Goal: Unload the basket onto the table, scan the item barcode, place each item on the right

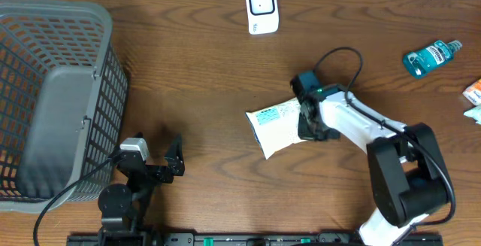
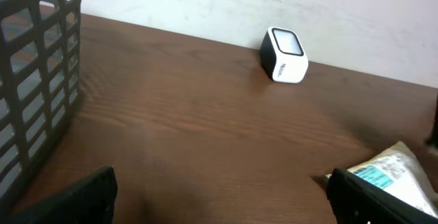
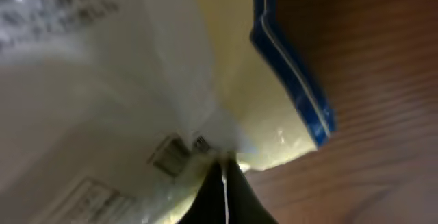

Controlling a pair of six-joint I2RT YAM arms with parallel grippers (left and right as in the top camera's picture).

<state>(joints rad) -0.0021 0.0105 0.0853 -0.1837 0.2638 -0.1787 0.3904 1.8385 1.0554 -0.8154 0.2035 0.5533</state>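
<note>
Pinching white, blue-printed plastic pouch (image 1: 276,129) in closed right gripper (image 1: 306,118), extending leftward; facing small white cube scanner (image 1: 262,8) straight beyond, far side. Holding left gripper (image 1: 156,156) wide open, farther off.

No text can be read — print on the pouch (image 1: 279,129) and the bottle (image 1: 430,56) label is too blurred.

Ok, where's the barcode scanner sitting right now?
Overhead, the scanner stands at the far edge of the table, near centre, beyond the white pouch pinched by the right gripper.
</note>
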